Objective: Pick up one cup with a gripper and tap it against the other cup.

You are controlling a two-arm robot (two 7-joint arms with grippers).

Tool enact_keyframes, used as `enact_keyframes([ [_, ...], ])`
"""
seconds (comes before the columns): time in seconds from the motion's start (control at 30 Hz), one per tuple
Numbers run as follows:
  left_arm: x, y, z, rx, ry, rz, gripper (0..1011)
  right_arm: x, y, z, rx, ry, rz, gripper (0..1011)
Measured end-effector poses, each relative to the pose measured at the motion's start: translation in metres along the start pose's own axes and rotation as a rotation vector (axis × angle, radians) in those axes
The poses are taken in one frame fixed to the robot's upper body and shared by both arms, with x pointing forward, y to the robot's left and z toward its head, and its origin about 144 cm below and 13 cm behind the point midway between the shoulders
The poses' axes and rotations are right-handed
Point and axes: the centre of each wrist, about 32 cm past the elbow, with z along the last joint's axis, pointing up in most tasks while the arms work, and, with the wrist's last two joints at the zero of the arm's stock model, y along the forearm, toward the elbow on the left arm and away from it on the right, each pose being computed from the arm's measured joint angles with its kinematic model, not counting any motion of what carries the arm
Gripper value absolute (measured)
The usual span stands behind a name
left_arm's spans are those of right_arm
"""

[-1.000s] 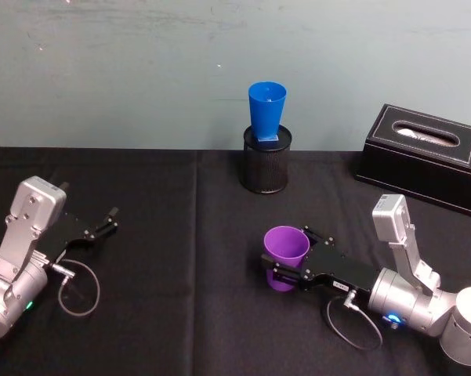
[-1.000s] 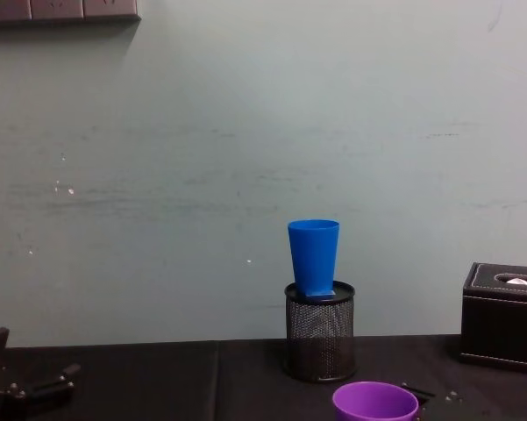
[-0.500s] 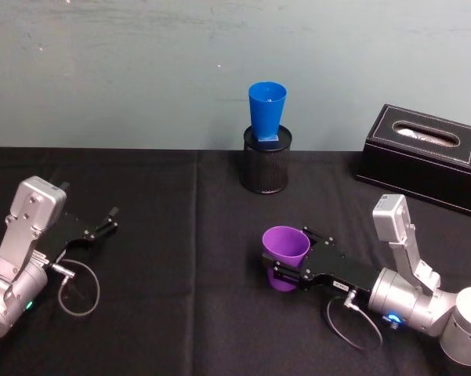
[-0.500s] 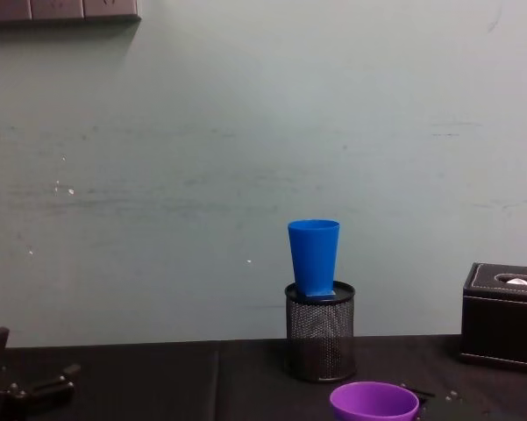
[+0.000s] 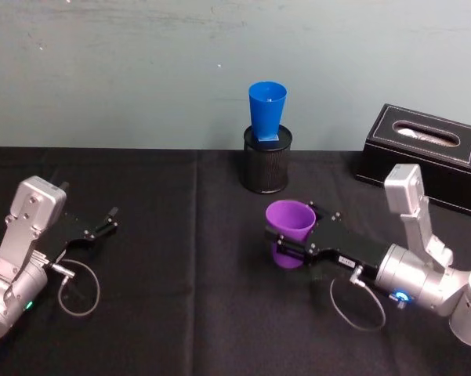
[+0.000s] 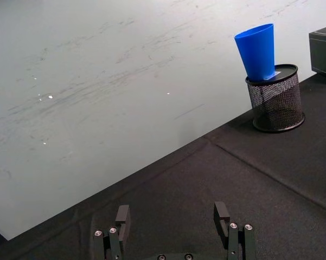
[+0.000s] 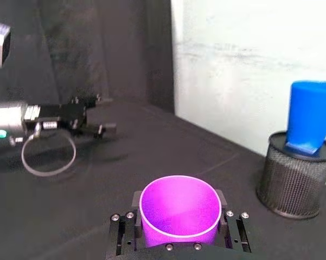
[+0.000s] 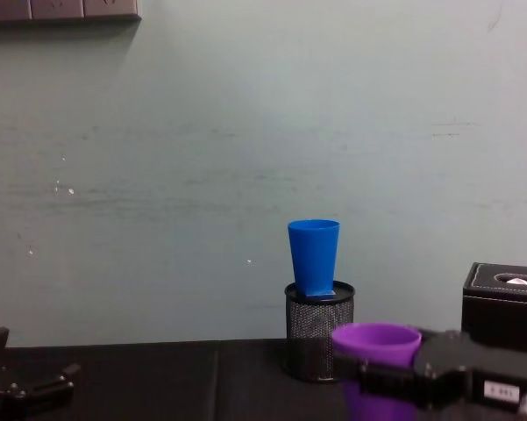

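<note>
Purple cup [image 5: 290,222] sits upright in the right gripper [image 5: 295,235], whose two black fingers are clamped against opposite sides of the cup's wall below the wide rim. The right wrist view looks straight down into its open mouth, with a finger [image 7: 121,230] pressed on either side. A small white label [image 8: 498,392] is stuck on the gripper's black body; its print is too small to read. The cup's base is clear of the black tablecloth [image 5: 180,313].

Farther back, by the pale wall, the blue cup [image 5: 267,110] rests with its narrow base on the top of a black wire-mesh cylinder [image 5: 266,168]. The two cups are apart, the purple one nearer the robot and a little to the right.

A black tissue box [image 5: 423,153] lies at the right rear of the table, bearing no legible writing. The left gripper [image 5: 110,219] rests low over the cloth on the left side, its fingers [image 6: 122,216] spread apart and holding nothing
</note>
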Motion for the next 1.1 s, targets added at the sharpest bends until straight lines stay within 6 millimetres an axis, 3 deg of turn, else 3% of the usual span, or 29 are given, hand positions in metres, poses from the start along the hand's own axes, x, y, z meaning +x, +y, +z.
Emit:
enact_keyframes([
  [0.5, 0.0, 0.0, 0.0, 0.0, 0.0, 0.0, 1011, 0.013, 0.004, 0.047, 0.049, 0.015, -0.021, 754],
  [1.1, 0.0, 0.0, 0.0, 0.0, 0.0, 0.0, 1011, 0.013, 0.008, 0.064, 0.04, -0.01, -0.004, 754],
])
